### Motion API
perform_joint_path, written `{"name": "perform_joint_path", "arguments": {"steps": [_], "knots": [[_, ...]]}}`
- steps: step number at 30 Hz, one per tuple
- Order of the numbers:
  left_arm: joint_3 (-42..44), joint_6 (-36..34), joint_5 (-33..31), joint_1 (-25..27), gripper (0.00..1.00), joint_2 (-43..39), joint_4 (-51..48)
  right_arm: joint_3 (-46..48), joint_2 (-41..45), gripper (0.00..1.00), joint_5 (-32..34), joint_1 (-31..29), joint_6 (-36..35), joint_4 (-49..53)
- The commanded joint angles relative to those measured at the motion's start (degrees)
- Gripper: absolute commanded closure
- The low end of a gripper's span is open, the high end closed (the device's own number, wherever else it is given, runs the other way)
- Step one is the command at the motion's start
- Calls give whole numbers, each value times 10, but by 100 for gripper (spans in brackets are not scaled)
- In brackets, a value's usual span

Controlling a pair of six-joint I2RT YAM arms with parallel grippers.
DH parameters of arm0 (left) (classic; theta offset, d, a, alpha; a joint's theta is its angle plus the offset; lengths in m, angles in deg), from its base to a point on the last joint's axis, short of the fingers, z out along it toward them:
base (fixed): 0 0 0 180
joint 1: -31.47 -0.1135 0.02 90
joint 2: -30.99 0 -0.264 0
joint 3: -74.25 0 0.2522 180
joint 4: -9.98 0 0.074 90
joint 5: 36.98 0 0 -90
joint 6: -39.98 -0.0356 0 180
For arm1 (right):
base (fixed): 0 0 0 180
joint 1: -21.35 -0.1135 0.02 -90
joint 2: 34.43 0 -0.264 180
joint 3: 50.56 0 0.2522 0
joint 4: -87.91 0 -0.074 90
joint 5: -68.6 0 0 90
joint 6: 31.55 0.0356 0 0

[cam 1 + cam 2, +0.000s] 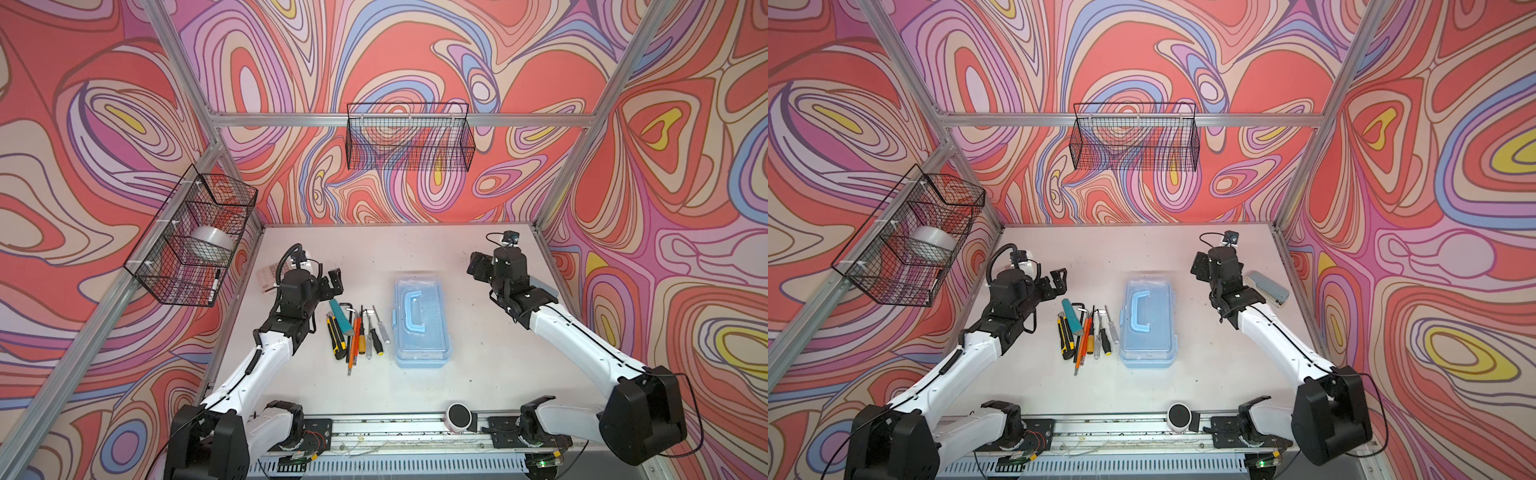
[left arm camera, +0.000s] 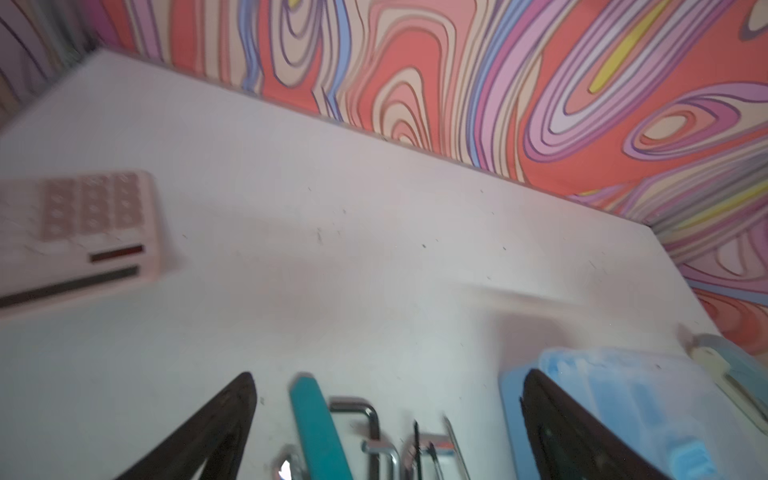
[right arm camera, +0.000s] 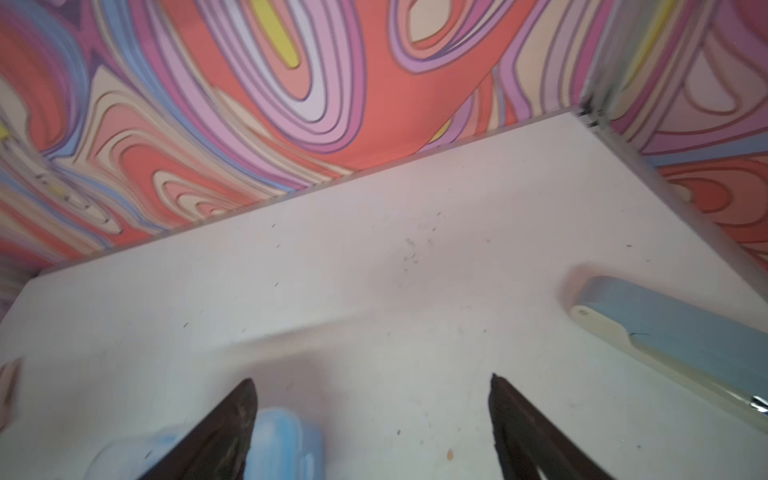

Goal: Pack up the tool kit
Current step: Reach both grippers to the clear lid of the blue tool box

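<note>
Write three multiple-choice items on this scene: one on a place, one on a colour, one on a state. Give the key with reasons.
1. Where do the loose tools lie?
A. Beside the case, on the side toward the left gripper
B. Inside the case
C. On top of the case

2. What colour is the case's handle?
A. Red
B. Pale blue
C. Black

3. How do the left gripper's jaws stand?
A. Shut on a screwdriver
B. Open and empty
C. Shut on the handle

Key:
1 A: both top views show the tools in a row on the table next to the case, on the left gripper's side.
2 B: the arched handle on the lid is pale blue.
3 B: the left wrist view shows the jaws wide apart with nothing between them.
</note>
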Motion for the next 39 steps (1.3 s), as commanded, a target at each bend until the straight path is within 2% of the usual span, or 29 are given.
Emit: {"name": "perform_joint_path", "arguments": {"steps": [1,5,9,13,17,23,34,39], "knots": [[1,78,107,34,4,-2,-70,-42,20,22,-92,-56,84,147],[4,92,122,82,7,-4,-84,-81,7,31,-125,-128,107,202],[4,114,138,115,13,18,-76,-77,-13,41,-171,-169,140,185],[4,125,133,150,21,46,-57,-78,-52,46,-180,-202,157,171],[2,132,137,170,27,82,-39,-79,-92,49,-206,-213,165,142],[3,142,131,192,27,114,-12,-88,-135,50,-219,-216,180,138],[-2,154,136,213,27,154,28,-80,-173,49,-249,-214,251,117],[-1,155,138,216,27,169,43,-35,-170,48,-314,-206,283,43]]}}
